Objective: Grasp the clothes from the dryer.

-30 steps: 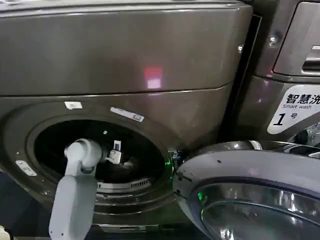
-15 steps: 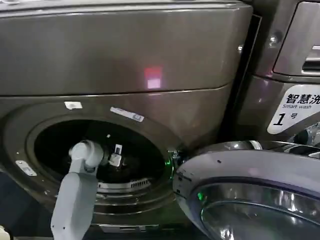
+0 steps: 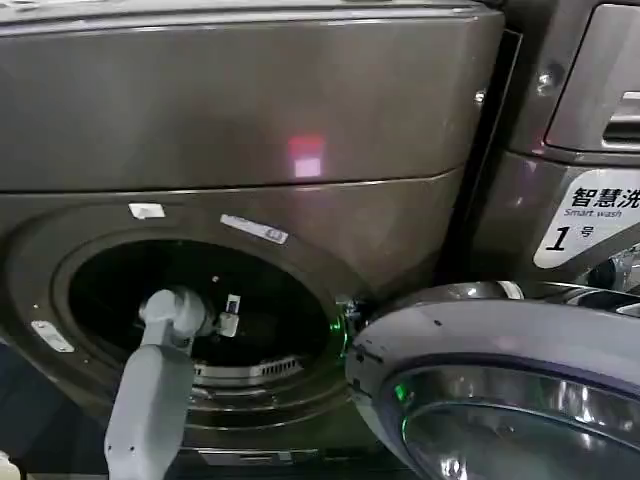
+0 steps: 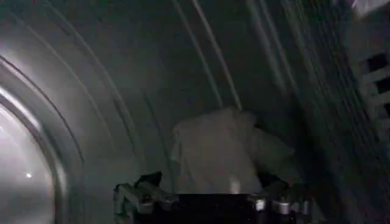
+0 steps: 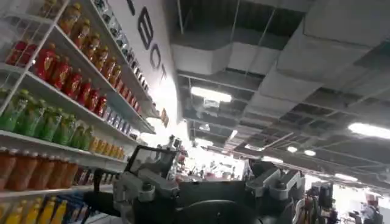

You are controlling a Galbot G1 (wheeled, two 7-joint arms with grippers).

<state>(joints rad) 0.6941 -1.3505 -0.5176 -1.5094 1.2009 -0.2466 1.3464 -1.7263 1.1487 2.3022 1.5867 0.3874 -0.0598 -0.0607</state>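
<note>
The left claw (image 4: 210, 204) is inside the dryer (image 3: 250, 130), its fingers spread apart on either side of the clothes (image 4: 222, 152) and not closed on them. The right claw (image 5: 210, 182) is well away from the machine, pointed up toward a ceiling and store shelves, and its fingers likewise stand apart with nothing between them.

From the head, the dryer is the biggest thing in sight: a dark bronze-grey front with one round drum mouth (image 3: 195, 300), into which the pale left arm (image 3: 150, 400) reaches from below. The dryer's one door (image 3: 510, 390), grey-rimmed with glass, hangs open to the right of the mouth. Behind the door, on the right, a white sticker (image 3: 590, 230) reads "Smart wash" under Chinese characters, with a large "1". Two small white labels sit on the ring above the mouth; their print is too small to read.

The clothes, one small whitish bundle, lie on the curved drum wall just in front of the left claw's fingers.

The shelves (image 5: 67, 91) hold rows of bottles, red, green and orange. Large dark letters run along the wall above them, only partly readable.
</note>
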